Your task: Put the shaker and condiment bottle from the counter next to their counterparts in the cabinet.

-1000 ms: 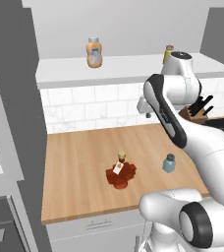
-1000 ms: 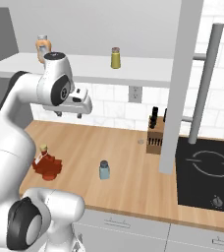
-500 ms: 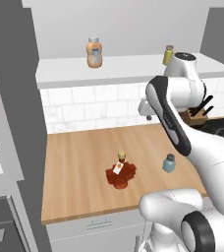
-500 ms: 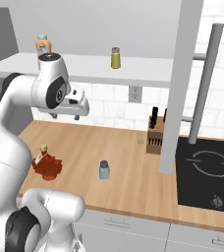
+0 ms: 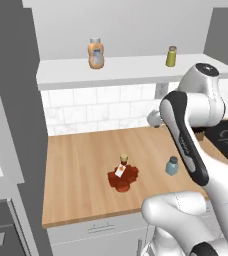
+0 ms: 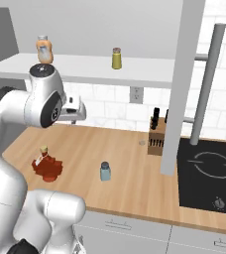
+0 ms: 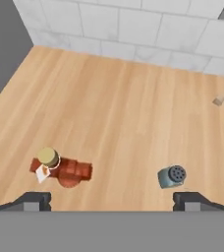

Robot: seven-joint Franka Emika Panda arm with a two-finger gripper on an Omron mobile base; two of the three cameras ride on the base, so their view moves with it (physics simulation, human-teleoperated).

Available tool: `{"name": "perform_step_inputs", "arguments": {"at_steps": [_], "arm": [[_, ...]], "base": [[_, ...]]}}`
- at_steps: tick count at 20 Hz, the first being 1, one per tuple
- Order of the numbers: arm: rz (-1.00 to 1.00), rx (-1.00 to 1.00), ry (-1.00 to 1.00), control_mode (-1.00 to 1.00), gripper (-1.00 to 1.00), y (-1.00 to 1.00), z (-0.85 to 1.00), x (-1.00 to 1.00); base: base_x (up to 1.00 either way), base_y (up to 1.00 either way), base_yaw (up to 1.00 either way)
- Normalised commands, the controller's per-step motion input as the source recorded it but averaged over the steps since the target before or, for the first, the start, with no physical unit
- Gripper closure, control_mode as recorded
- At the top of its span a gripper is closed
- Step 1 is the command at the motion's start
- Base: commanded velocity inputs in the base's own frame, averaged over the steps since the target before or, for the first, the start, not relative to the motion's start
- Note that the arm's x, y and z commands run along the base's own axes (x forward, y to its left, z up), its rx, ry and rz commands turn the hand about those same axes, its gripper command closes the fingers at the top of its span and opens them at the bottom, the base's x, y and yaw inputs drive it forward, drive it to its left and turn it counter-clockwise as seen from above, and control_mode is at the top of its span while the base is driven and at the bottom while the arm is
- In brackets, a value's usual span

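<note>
- Two task things are standing on the wooden surface point(image 5: 81, 170), a wide light-brown top with plank grain running from front to back.
- One, the condiment bottle point(image 5: 123, 177), is showing a flat, dark red maple-leaf shape with a gold cap and a small white tag at the neck; it is sitting near the front middle of the surface.
- To its right and well apart, the shaker point(image 5: 172, 166) is standing upright, a small pale blue-grey cylinder under a darker grey cap; the hand view is looking down on that cap's ring of holes point(image 7: 172, 176).
- Up on the cabinet point(image 5: 136, 70), a long matte white-grey shelf with a plain grey back wall, the orange rounded bottle point(image 5: 96, 53) with its pale label is standing towards the left, and the yellow-olive shaker point(image 5: 171, 56) with a grey cap is standing towards the right, the two well apart.
- White glossy tiles point(image 5: 96, 107) are lining the wall between shelf and surface.
- A wooden knife block point(image 6: 157, 133) with dark handles is standing near the black cooktop point(image 6: 211, 171).
- Hanging high over the surface, the tool point(image 7: 111, 201) is holding its dark tips spread wide and gripping nothing; bottle and shaker are lying between them in the hand view, far below.
</note>
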Motion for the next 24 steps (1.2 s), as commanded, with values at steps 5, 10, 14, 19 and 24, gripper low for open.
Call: {"name": "perform_step_inputs", "arguments": {"at_steps": [5,10,14,19,24], "arm": [[0.28,0.0,-0.11,-1.0,-1.0,0.0,-0.06,-0.11],[0.34,0.0,-0.04,-1.0,-1.0,0.0,-0.16,0.0],[0.39,0.0,-0.01,-1.0,-1.0,0.0,-0.22,0.0],[0.45,0.0,0.0,-1.0,-1.0,0.0,-0.26,0.0],[0.44,0.0,-0.01,-1.0,-1.0,0.0,-0.16,0.0]], "base": [[0.0,0.0,0.0],[0.0,0.0,0.0],[0.0,0.0,0.0],[0.0,0.0,0.0],[0.0,0.0,0.0]]}}
